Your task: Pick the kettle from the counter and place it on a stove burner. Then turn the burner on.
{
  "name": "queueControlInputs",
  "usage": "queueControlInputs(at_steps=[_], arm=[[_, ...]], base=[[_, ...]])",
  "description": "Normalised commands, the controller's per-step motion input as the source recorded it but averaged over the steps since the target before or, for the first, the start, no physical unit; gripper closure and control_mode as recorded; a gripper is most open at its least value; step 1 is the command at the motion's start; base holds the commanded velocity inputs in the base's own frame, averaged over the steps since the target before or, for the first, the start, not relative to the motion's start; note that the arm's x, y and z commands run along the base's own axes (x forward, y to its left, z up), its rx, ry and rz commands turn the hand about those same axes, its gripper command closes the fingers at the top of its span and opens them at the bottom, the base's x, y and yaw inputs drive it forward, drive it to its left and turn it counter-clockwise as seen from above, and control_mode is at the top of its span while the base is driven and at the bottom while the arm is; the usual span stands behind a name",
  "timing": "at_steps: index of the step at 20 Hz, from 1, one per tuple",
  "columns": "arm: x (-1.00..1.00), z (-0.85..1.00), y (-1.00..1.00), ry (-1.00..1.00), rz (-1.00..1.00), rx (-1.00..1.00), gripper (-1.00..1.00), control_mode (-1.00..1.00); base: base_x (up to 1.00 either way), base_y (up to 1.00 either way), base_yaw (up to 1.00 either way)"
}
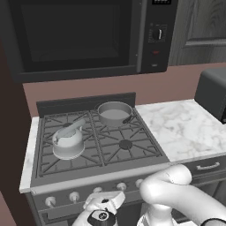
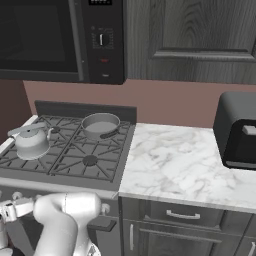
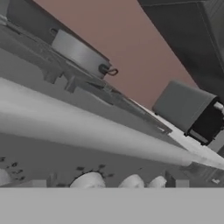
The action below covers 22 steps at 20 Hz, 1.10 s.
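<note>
The silvery kettle (image 1: 68, 141) (image 2: 31, 141) stands upright on the front left grate of the stove, over a stove burner that it hides. The front right stove burner (image 1: 126, 144) (image 2: 90, 160) is bare. To the right of the stove lies the white marble counter (image 1: 185, 128) (image 2: 175, 165). My gripper (image 1: 105, 201) (image 2: 12, 209) is low in front of the stove, close to the row of silver knobs (image 1: 74, 196) (image 3: 89, 180) and below the kettle. Its fingers are not distinct, and nothing shows in them.
A straight-sided grey pot (image 1: 114, 114) (image 2: 100, 125) (image 3: 78, 52) sits on the back right grate. A dark toaster (image 1: 214, 92) (image 2: 240, 130) (image 3: 188, 109) stands at the counter's far right. A black microwave (image 1: 75, 35) hangs above the stove. Drawers (image 2: 182, 215) lie under the counter.
</note>
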Motion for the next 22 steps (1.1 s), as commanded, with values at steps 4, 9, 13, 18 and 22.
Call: queueControlInputs(at_steps=[4,9,13,18,22], arm=[[0.08,-0.20,0.03,0.02,0.06,-0.04,-1.00,-1.00],[-0.51,-0.23,0.13,-0.02,0.22,-0.08,1.00,-1.00],[-0.21,-0.01,0.03,-0.02,0.05,0.00,1.00,-1.00],[0.00,0.00,0.03,-0.05,0.00,0.00,1.00,-1.00],[0.07,0.02,0.47,-0.15,0.00,0.00,1.00,-1.00]], base=[[0.00,0.00,0.00],[0.00,0.00,0.00],[0.00,0.00,0.00],[0.00,0.00,0.00],[0.00,0.00,0.00]])
